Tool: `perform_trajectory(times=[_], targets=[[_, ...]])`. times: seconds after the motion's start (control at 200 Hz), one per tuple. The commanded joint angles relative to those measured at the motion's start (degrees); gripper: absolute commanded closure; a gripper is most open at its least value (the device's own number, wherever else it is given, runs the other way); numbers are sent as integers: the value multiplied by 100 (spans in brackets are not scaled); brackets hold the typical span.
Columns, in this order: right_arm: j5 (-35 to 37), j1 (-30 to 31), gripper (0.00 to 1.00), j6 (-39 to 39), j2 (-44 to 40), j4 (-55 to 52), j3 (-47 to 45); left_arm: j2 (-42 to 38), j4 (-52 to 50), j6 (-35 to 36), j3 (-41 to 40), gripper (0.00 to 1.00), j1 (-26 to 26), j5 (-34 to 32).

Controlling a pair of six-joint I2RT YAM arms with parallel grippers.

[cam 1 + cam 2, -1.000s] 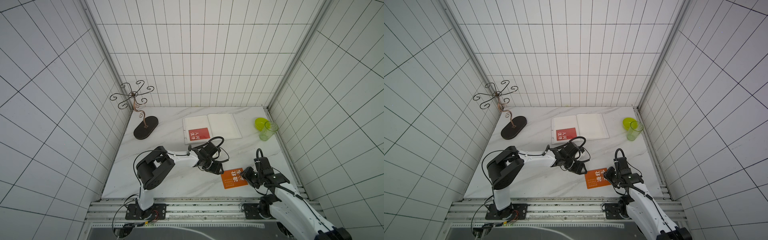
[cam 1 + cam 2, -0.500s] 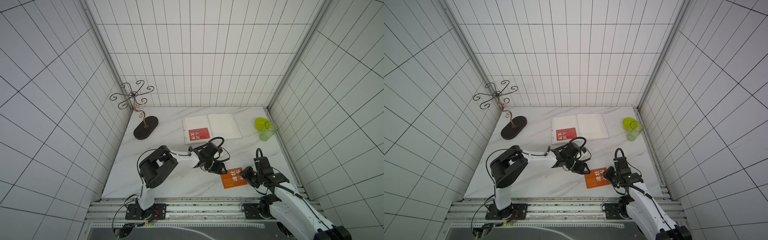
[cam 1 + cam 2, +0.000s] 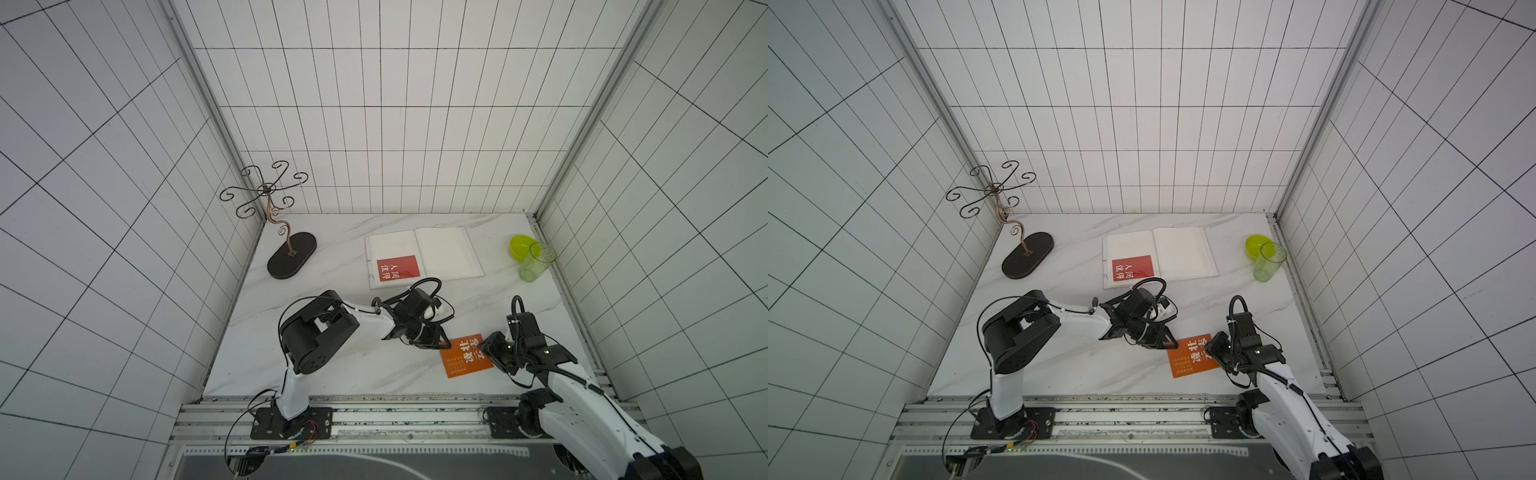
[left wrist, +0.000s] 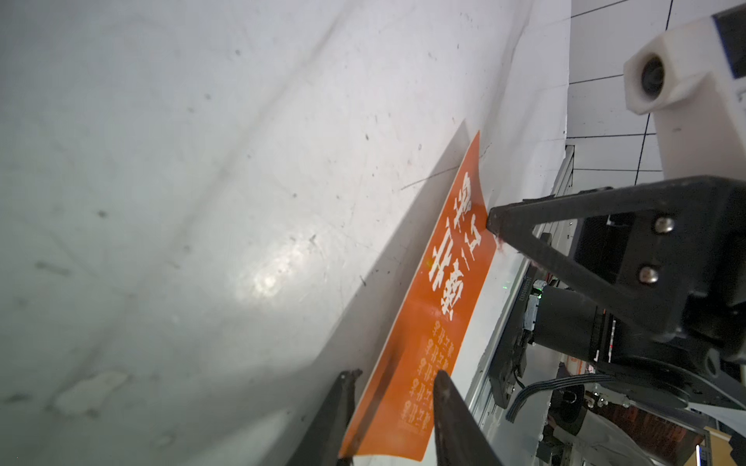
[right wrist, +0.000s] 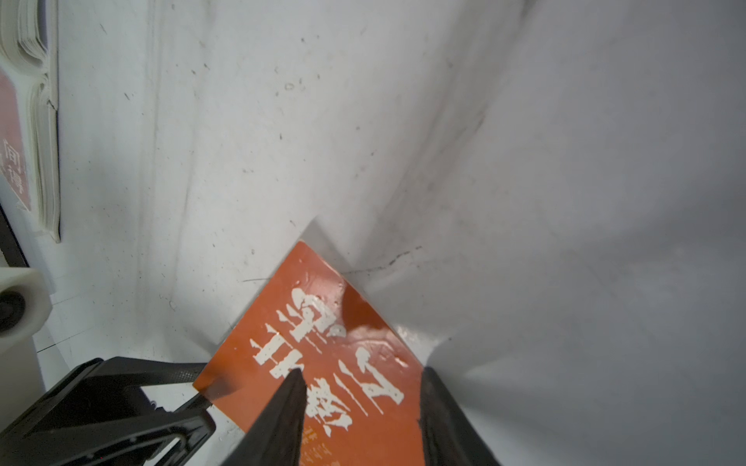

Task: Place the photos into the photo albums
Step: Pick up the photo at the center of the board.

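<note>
An orange photo (image 3: 465, 356) (image 3: 1192, 355) lies near the table's front right, one edge raised off the marble. My left gripper (image 3: 437, 343) (image 4: 393, 375) is open at its left corner, one finger (image 4: 343, 387) under the raised edge and the other above it. At the photo's right edge my right gripper (image 3: 484, 348) (image 5: 361, 381) is open, its fingertips resting on the orange photo (image 5: 323, 343). The photo album (image 3: 446, 253) (image 3: 1183, 251) lies open at the back. A red photo (image 3: 398, 268) (image 3: 1133, 268) rests on its left page.
A dark metal jewellery stand (image 3: 291, 257) rises at the back left. A green cup (image 3: 534, 264) and a yellow-green bowl (image 3: 520, 245) sit at the back right by the wall. A metal rail (image 3: 395, 405) runs along the table's front edge.
The left gripper's jaws have narrowed round the orange photo's raised corner. The right gripper and the photo have hardly moved.
</note>
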Motion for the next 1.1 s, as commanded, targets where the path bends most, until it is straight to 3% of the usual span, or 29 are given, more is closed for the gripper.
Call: perform_trajectory(times=[0.0, 0.115, 0.23, 0.38, 0.52, 0.71, 0.935, 1.094], targets=[[42, 4, 53, 115, 166, -374, -249, 87, 79, -31, -54, 73, 97, -70], [74, 4, 53, 107, 167, -392, -179, 87, 33, -2, -48, 83, 180, -89], [211, 4, 53, 60, 158, -482, -40, 91, -35, 45, -18, 100, 248, -57], [545, 4, 53, -66, 45, -576, 364, -2, -133, 102, 14, 100, 352, -37], [1373, 4, 53, -253, -456, -464, 1011, -362, -383, 248, 117, 100, 612, 10], [2119, -5, 54, -1214, -768, 341, 1859, -1097, -879, 624, 375, 100, 1185, -21], [1966, -7, 54, -2314, -574, 1479, 2524, -1773, -1531, 1230, 932, 100, 1717, -26], [947, -14, 53, -3102, -581, 2319, 2526, -2384, -1476, 1646, 931, 100, 1932, 118]])
